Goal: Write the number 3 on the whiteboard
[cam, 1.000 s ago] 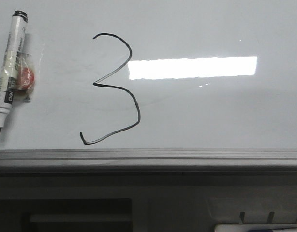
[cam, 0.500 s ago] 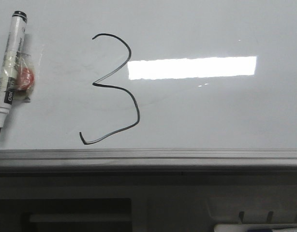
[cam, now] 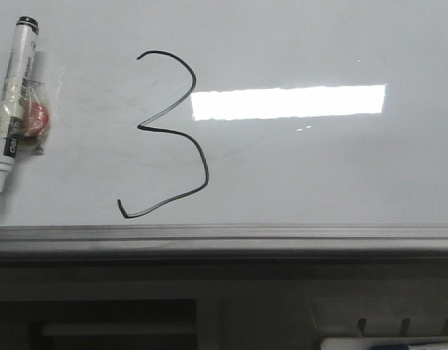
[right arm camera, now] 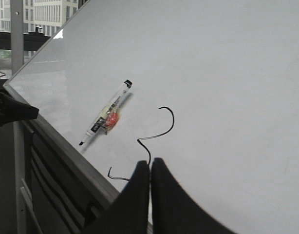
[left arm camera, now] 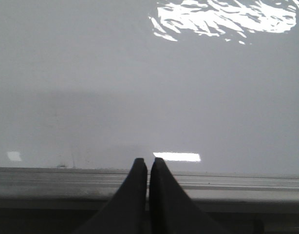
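The number 3 is drawn — a thin black, slightly wobbly line on the left half of the whiteboard, its lower hook ending just above the grey rail edge, with the bright rectangular reflection touching its upper curve on the right. The marker pen lies flat on the board well to the left of the figure, tip toward the rail, with a small red piece taped or clipped to its side; neither of my hands has it. My left fingers are pressed together with nothing between them, hovering over the rail at the board's near edge. My right fingers are likewise closed and empty, and from that wrist I see the figure and the pen beyond them. I judge the writing step done and the pen set down, so the task looks essentially complete. What remains, I think, is only to keep both arms clear of the ink — a brush across it could smear the line.
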You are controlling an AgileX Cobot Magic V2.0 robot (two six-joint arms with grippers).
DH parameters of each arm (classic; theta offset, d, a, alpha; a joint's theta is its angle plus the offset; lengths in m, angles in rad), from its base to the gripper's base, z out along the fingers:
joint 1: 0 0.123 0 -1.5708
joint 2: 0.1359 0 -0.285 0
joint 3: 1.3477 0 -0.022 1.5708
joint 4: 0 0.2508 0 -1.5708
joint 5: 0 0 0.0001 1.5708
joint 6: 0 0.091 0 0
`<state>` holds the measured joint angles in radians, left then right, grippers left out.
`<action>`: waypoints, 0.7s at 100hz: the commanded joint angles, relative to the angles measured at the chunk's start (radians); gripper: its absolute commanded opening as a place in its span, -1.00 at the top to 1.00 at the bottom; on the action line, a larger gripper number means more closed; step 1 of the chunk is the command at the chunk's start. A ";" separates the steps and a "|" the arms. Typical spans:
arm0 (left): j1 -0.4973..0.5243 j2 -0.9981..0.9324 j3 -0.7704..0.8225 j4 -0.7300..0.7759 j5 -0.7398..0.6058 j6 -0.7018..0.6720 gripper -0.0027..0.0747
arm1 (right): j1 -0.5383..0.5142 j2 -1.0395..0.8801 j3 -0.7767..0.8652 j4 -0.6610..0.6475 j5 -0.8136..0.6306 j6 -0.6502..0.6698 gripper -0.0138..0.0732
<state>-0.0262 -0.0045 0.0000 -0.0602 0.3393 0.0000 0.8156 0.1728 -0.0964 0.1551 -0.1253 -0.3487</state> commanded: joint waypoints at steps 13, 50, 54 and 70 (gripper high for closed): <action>0.002 -0.025 0.012 -0.006 -0.043 -0.010 0.98 | -0.198 0.008 -0.026 0.000 -0.088 0.032 0.78; 0.002 -0.025 0.012 -0.006 -0.043 -0.010 0.99 | -0.722 0.008 -0.026 0.000 -0.086 0.032 0.78; 0.002 -0.025 0.012 -0.006 -0.043 -0.010 0.98 | -0.755 0.008 -0.026 0.000 -0.086 0.032 0.78; 0.002 -0.025 0.012 -0.006 -0.043 -0.010 0.99 | -0.842 0.006 -0.026 0.000 -0.033 0.032 0.78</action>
<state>-0.0262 -0.0045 0.0000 -0.0602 0.3393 0.0000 0.0064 0.1728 -0.0964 0.1572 -0.1131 -0.3178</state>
